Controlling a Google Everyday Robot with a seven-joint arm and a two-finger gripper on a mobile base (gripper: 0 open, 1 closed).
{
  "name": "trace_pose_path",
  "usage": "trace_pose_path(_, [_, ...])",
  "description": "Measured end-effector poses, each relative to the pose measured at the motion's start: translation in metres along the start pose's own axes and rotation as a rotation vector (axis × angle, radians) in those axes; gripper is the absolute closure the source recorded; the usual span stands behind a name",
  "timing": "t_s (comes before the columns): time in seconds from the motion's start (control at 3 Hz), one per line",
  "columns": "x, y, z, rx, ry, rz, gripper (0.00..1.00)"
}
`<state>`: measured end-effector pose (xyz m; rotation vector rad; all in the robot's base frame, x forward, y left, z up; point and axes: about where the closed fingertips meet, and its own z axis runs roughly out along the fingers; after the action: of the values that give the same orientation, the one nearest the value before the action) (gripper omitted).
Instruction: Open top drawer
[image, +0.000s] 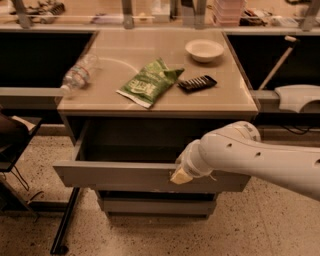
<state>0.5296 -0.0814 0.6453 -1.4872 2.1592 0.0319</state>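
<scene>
The top drawer (120, 176) is seen standing out from the cabinet (150, 106), its grey front well ahead of the carcass and the shallow tray behind it exposed. The gripper (181, 175) is placed at the upper edge of that front, right of centre, at the end of the white arm (260, 160) reaching in from the right; whether it is open or closed cannot be told. On the tabletop a green snack bag (149, 82) is laid flat, pale print on it that cannot be read. A clear water bottle (79, 74) is found on its side at the left edge, its label illegible. A white bowl (204, 50) is set near the back, a black ribbed object (197, 83) just beside the bag. Speckled floor (250, 225) is left open in front of the drawer; a dark slanted bar (66, 220) is seen near its lower left corner
</scene>
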Motion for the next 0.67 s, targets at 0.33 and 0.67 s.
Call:
trace_pose_path(0.33, [-0.0015,0.0011,-0.0012,0.0,0.0,0.0,1.0])
trace_pose_path(0.67, [0.0047,0.0109,-0.0069,0.002,0.005,0.001,1.0])
